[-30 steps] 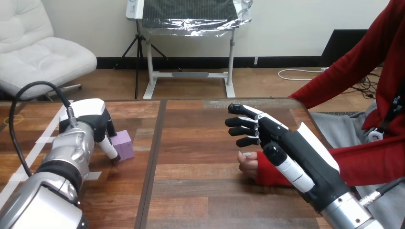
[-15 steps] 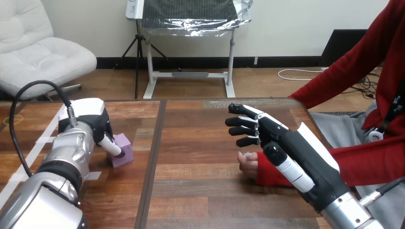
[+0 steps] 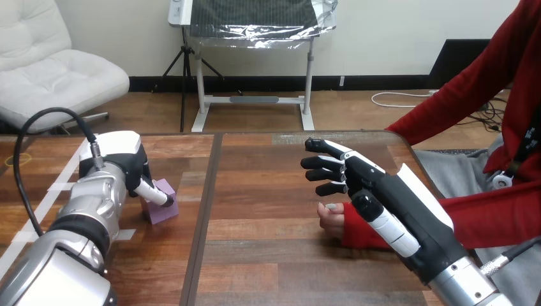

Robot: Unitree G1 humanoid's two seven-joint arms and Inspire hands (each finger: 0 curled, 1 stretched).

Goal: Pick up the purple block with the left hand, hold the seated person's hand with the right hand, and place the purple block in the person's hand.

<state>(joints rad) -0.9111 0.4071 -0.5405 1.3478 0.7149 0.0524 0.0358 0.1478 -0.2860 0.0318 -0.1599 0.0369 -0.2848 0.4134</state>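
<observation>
Under the curled fingers (image 3: 155, 193) of my left hand (image 3: 125, 164) I see the purple block (image 3: 164, 210) not gripped, tilted on the bench (image 3: 268, 191); right hand (image 3: 390, 192) fingers spread wide, person's hand (image 3: 329, 220) just beneath them.

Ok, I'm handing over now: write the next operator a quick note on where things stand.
Left hand: fingers curled on the purple block, which sits tilted on the table, not lifted clear.
Right hand: open, above the person's hand, which rests on the table; no hold.
To do: lift the block, hold the person's hand, place the block in it.
</observation>
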